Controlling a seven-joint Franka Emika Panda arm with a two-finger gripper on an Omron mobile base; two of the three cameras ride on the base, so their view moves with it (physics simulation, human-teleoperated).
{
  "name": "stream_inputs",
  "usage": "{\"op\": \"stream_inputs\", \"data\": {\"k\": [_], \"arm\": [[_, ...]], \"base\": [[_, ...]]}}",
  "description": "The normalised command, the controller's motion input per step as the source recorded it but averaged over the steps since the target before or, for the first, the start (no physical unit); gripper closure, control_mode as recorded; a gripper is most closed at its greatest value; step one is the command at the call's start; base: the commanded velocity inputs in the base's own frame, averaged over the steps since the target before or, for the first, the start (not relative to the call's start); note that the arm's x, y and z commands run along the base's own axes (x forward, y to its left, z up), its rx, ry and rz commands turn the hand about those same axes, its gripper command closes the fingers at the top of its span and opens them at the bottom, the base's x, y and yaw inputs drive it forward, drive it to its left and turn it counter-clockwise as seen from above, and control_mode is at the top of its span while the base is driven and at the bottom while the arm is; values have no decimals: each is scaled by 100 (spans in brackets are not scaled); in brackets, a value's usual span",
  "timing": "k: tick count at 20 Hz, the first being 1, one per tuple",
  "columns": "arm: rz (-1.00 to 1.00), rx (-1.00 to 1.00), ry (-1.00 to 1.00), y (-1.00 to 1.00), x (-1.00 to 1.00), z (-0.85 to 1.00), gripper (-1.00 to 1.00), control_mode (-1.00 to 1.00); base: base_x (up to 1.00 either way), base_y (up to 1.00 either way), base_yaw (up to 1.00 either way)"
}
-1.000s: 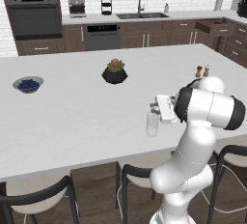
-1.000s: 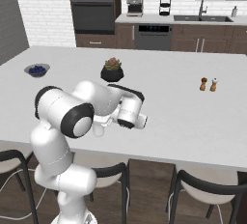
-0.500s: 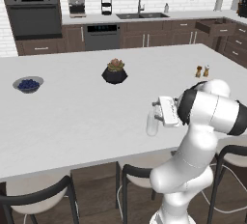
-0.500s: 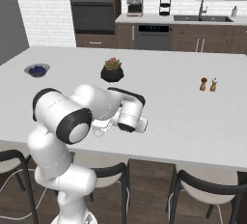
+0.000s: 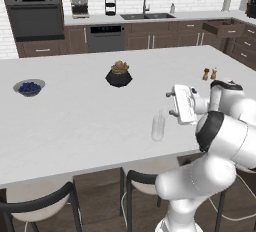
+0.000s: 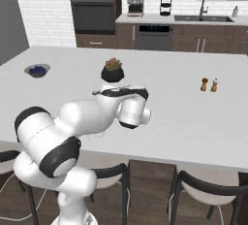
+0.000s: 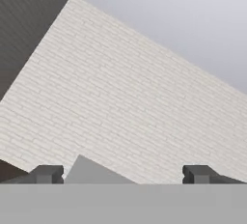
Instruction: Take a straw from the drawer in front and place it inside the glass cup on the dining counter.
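- Clear glass cup (image 5: 158,126) stood upright on dining counter (image 5: 75,121), just left of and below the gripper (image 5: 173,103).
- Fingertips (image 7: 47,174) spread wide, nothing between them.

My own arm hides the glass cup in the right base view; whether a straw stands in the glass cup (image 5: 158,126) is too faint to tell.

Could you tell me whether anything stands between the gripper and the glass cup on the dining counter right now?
Nothing visible does. The glass cup stands alone near the front edge of the dining counter, and the gripper hangs just to its right and above it with bare counter between. The plant pot and shakers sit farther back.
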Motion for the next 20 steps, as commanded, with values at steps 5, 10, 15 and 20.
{"op": "stream_inputs", "data": {"k": [5,10,15,20], "arm": [[0,-8,-23,7,-43,100,-100,-100],[0,-20,-18,27,-36,100,-100,-100],[0,-45,-12,43,-50,81,-100,-100],[0,-63,-3,58,-54,18,-100,-100]], "base": [[0,0,0],[0,0,0],[0,0,0],[0,0,0]]}}
